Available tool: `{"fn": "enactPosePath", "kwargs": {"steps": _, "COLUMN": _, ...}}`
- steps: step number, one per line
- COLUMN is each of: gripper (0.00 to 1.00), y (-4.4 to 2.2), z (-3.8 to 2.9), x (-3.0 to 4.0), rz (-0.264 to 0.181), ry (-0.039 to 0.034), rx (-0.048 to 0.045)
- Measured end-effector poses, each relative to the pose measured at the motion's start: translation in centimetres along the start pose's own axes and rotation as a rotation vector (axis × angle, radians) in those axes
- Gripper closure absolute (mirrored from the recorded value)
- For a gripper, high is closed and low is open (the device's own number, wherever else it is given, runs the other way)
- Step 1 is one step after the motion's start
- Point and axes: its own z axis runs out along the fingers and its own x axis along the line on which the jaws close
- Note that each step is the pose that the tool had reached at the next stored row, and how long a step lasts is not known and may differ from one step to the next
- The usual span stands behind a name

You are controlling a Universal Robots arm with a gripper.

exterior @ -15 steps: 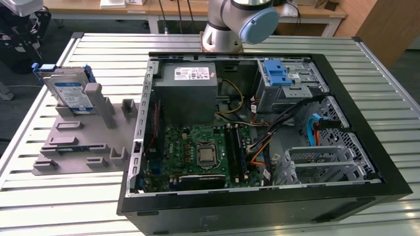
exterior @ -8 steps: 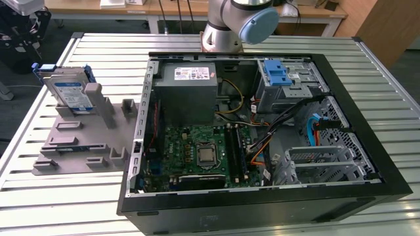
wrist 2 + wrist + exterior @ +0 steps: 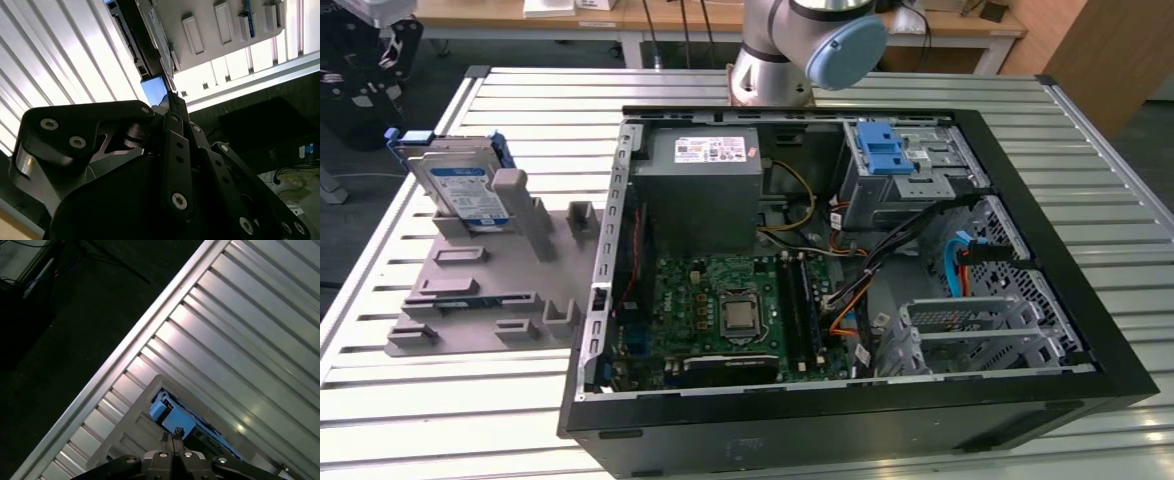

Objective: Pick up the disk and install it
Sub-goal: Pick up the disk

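No print can be read. A blue-and-white label (image 3: 467,198) is carried by the disk (image 3: 460,182), near the tabletop (image 3: 400,420) edge at the exterior view's left. A white sticker (image 3: 710,150) is borne by the grey box (image 3: 707,205) inside the computer case (image 3: 854,425). The lettering on both is too small.

The exterior view looks down steeply from above onto the tabletop (image 3: 480,420), taking in the open computer case (image 3: 854,432) and the grey fixture (image 3: 480,290) just beside it (the disk (image 3: 460,185) stands on that fixture). Both wrist views look past the end effector (image 3: 171,436) (image 3: 172,102) at the same fixture from near it. The second wrist view sits closer behind the linkage.
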Motion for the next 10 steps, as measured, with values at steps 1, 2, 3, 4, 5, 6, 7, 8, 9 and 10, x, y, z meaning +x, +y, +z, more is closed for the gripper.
{"fn": "enactPosePath", "kwargs": {"steps": 1, "gripper": 0.89, "y": 0.00, "z": 0.00, "x": 0.00, "rz": -0.017, "ry": 0.0008, "rx": 0.0001}}
{"fn": "enactPosePath", "kwargs": {"steps": 2, "gripper": 0.89, "y": 0.00, "z": 0.01, "x": 0.00, "rz": -0.035, "ry": 0.0014, "rx": 0.0003}}
{"fn": "enactPosePath", "kwargs": {"steps": 3, "gripper": 0.89, "y": 0.00, "z": 0.01, "x": 0.00, "rz": -0.053, "ry": 0.0021, "rx": 0.0005}}
{"fn": "enactPosePath", "kwargs": {"steps": 4, "gripper": 0.89, "y": 0.00, "z": 0.02, "x": 0.00, "rz": -0.072, "ry": 0.0029, "rx": 0.0006}}
{"fn": "enactPosePath", "kwargs": {"steps": 5, "gripper": 0.89, "y": 0.00, "z": 0.03, "x": 0.00, "rz": -0.090, "ry": 0.0036, "rx": 0.0008}}
{"fn": "enactPosePath", "kwargs": {"steps": 6, "gripper": 0.89, "y": 0.00, "z": 0.04, "x": 0.00, "rz": -0.109, "ry": 0.0043, "rx": 0.0009}}
{"fn": "enactPosePath", "kwargs": {"steps": 7, "gripper": 0.89, "y": 0.00, "z": 0.04, "x": 0.00, "rz": -0.126, "ry": 0.0050, "rx": 0.0011}}
{"fn": "enactPosePath", "kwargs": {"steps": 8, "gripper": 0.89, "y": 0.00, "z": 0.05, "x": 0.00, "rz": -0.143, "ry": 0.0057, "rx": 0.0012}}
{"fn": "enactPosePath", "kwargs": {"steps": 9, "gripper": 0.89, "y": 0.00, "z": 0.06, "x": 0.00, "rz": -0.160, "ry": 0.0064, "rx": 0.0013}}
{"fn": "enactPosePath", "kwargs": {"steps": 10, "gripper": 0.89, "y": 0.00, "z": 0.07, "x": 0.00, "rz": -0.176, "ry": 0.0070, "rx": 0.0014}}
